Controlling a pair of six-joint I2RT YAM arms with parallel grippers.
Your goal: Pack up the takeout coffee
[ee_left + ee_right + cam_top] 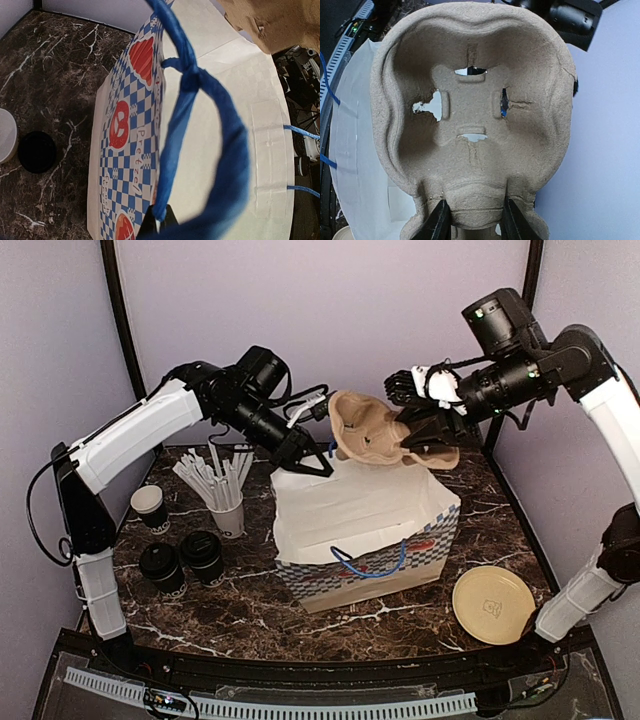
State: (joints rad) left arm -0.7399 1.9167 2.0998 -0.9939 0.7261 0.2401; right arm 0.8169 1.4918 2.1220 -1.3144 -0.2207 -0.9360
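Two black lidded coffee cups [160,566] [202,556] and one black cup with a white lid [150,506] stand on the table left of the paper bag [365,530]. The bag stands open, white with blue checks. My left gripper [310,455] is shut on the bag's rear blue handle [200,115], its fingertips [172,222] pinching the strap at the bag's rim. My right gripper [420,435] is shut on a brown pulp cup carrier [470,110] and holds it tilted above the bag's rear edge. One black lid [36,151] shows in the left wrist view.
A white cup of white sticks [228,508] stands between the coffee cups and the bag. A tan round plate [493,605] lies at the front right. The dark marble table [250,615] ends at walls behind and at both sides.
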